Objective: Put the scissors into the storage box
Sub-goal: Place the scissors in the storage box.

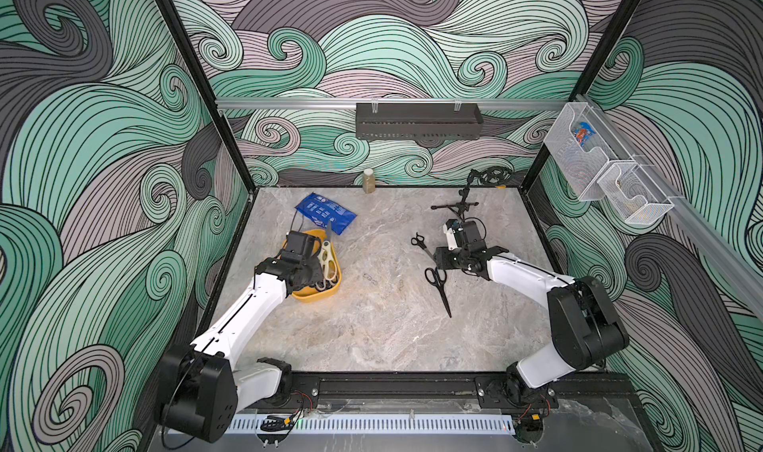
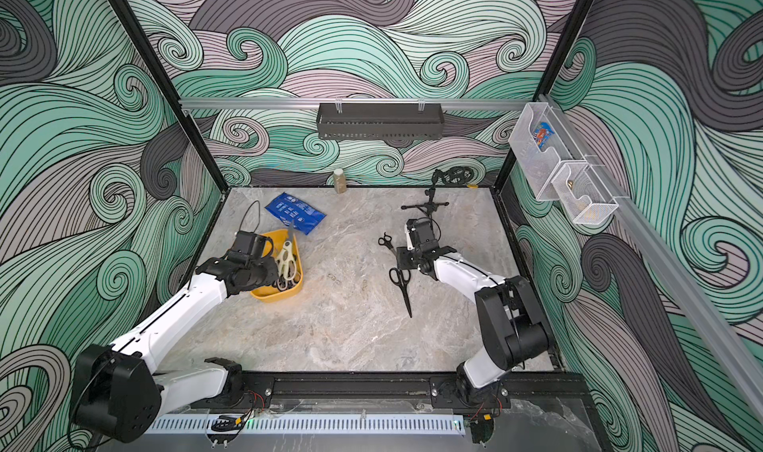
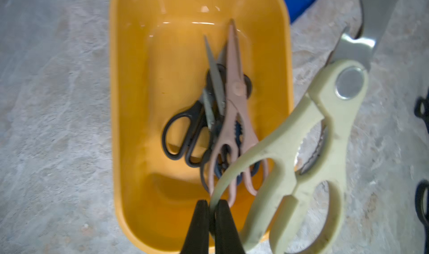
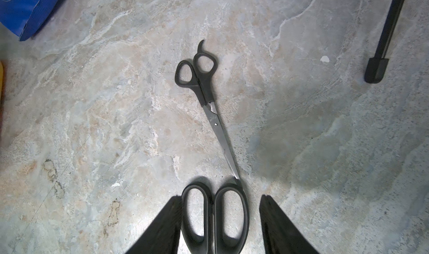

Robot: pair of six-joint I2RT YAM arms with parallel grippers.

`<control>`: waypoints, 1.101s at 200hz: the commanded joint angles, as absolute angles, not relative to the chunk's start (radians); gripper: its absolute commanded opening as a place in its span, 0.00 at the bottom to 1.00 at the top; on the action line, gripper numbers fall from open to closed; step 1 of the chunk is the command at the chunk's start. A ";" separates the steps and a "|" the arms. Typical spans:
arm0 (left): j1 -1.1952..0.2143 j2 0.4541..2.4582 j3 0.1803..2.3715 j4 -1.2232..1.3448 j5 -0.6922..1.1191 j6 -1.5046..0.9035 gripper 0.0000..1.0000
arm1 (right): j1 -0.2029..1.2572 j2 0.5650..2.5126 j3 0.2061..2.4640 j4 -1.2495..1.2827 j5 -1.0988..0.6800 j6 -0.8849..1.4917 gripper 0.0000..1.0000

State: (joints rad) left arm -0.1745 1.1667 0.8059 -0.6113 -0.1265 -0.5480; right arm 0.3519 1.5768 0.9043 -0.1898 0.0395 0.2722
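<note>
Left fingers (image 3: 198,227) pinch cream shears (image 3: 334,125) over the storage box (image 3: 130,102) of scissors (image 3: 235,116); right fingers (image 4: 162,229) gape.

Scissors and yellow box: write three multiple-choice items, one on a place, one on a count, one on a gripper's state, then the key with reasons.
1. The cream shears lie: A. in the black wall tray; B. across the yellow box's rim, blades outside; C. in a wire basket.
2. Scissors on the table outside the box: A. none; B. two; C. four.
3. The right gripper is: A. open around the large black scissors' handles; B. shut on them; C. shut, empty.
Key: 1B, blades jut past the rim. 2B, the small black pair and the large one. 3A, fingers stand apart either side of the handles.
</note>
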 commanded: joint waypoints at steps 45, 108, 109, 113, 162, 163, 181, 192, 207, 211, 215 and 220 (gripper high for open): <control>-0.020 1.249 0.800 -0.604 0.077 -0.528 0.00 | 0.345 1.589 0.906 -0.172 0.031 0.263 0.58; -0.021 1.216 0.663 -0.502 0.143 -0.639 0.00 | 0.345 1.591 0.908 -0.173 0.032 0.265 0.58; -0.021 1.216 0.663 -0.502 0.141 -0.640 0.00 | 0.345 1.591 0.908 -0.173 0.032 0.265 0.58; -0.021 1.215 0.663 -0.500 0.137 -0.641 0.00 | 0.345 1.591 0.908 -0.172 0.033 0.265 0.58; -0.021 1.266 0.690 -0.511 0.129 -0.622 0.05 | 0.345 1.592 0.904 -0.174 0.034 0.265 0.58; -0.020 1.268 0.690 -0.512 0.128 -0.621 0.06 | 0.345 1.591 0.904 -0.173 0.034 0.265 0.58; -0.021 1.273 0.699 -0.512 0.125 -0.618 0.19 | 0.345 1.589 0.904 -0.175 0.037 0.264 0.58; -0.021 1.270 0.704 -0.512 0.122 -0.619 0.29 | 0.345 1.588 0.904 -0.173 0.038 0.261 0.58; -0.021 1.266 0.713 -0.513 0.114 -0.618 0.37 | 0.345 1.587 0.904 -0.175 0.038 0.259 0.58; -0.020 1.266 0.716 -0.514 0.113 -0.618 0.38 | 0.345 1.586 0.905 -0.174 0.037 0.260 0.58; -0.020 1.264 0.721 -0.515 0.112 -0.618 0.39 | 0.345 1.585 0.905 -0.174 0.037 0.261 0.58; -0.021 1.264 0.725 -0.516 0.111 -0.618 0.40 | 0.345 1.584 0.905 -0.174 0.036 0.261 0.58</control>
State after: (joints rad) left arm -0.0265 1.2663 0.6807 -0.5034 0.1234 -0.6228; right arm 0.3519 1.5856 0.9043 -0.1825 0.0391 0.2687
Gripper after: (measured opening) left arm 0.376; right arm 0.576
